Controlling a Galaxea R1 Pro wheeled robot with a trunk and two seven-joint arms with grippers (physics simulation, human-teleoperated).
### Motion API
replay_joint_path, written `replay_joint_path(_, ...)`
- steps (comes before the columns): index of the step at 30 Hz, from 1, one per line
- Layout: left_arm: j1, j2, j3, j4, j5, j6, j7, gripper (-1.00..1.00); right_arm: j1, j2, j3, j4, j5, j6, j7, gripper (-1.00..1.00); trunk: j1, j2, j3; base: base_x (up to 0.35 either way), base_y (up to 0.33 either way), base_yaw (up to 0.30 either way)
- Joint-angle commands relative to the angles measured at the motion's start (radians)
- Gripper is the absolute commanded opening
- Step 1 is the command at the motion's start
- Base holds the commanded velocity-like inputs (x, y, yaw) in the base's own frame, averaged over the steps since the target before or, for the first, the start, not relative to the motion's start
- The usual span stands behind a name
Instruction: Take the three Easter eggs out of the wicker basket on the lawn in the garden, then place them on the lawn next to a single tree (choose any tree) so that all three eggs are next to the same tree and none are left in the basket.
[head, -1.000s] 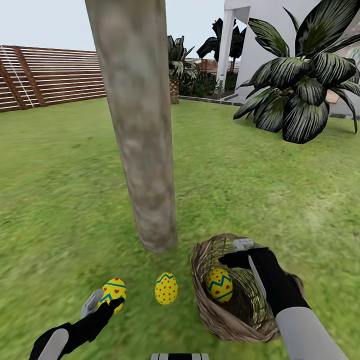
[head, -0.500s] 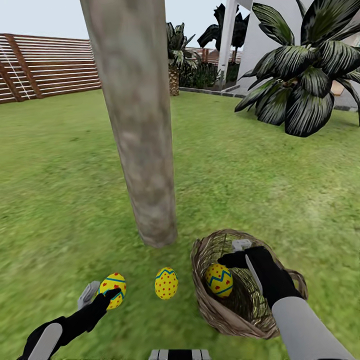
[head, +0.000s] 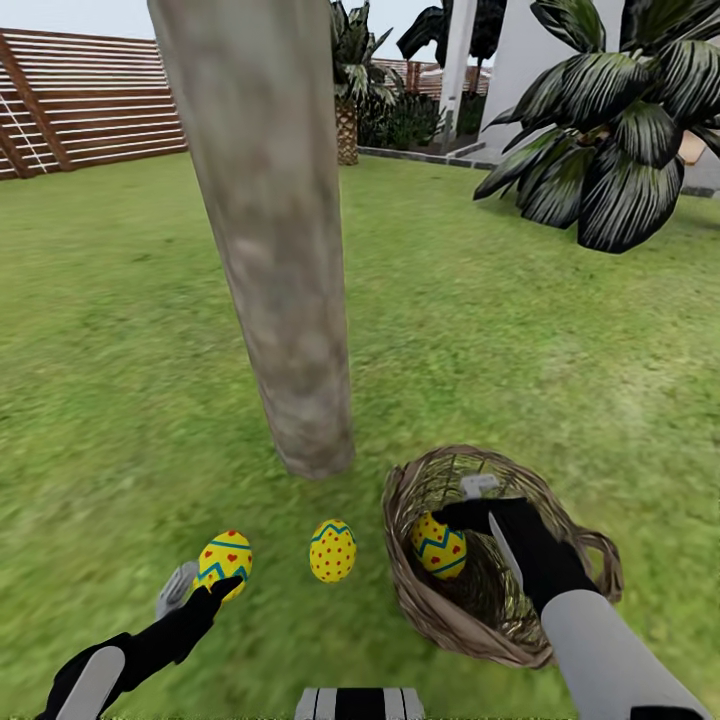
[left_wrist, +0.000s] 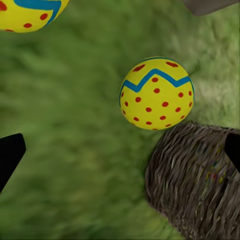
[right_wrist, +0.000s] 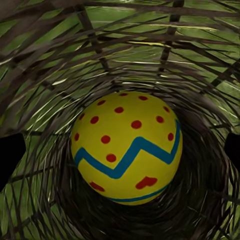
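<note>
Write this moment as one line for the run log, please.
eggs on lawn by tree: two | in wicker basket: one | right gripper: open, in basket | left gripper: open, by outer egg

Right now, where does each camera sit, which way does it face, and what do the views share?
Head: up on the robot, facing forward and down at the tree, lawn and basket; both arms and the right tool show.
Left wrist: on the left arm, facing down at the middle egg beside the basket; dark fingertips at the edges.
Right wrist: inside the basket, facing the last egg.
Shared: head and right wrist both show that egg.
</note>
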Motion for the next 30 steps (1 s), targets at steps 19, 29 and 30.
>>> replay_joint_path(19,0.0,-0.006,-0.003,0.001,0.005,0.006,-0.001,1.0,0.001,-0.018,0.185,0.012,0.013,-0.094,0.019,1.0,0.0,-0.001,-0.005,0.0,0.0,0.0)
replay_joint_path(29,0.0,-0.006,-0.006,0.004,0.005,0.007,-0.001,1.0,0.001,-0.03,0.188,0.016,0.128,-0.089,0.022,1.0,0.0,-0.001,-0.005,0.0,0.0,0.0)
replay_joint_path(30,0.0,-0.006,-0.007,0.004,0.005,0.007,-0.001,1.0,0.001,-0.03,0.187,0.02,0.133,-0.089,0.022,1.0,0.0,-0.001,-0.005,0.0,0.0,0.0)
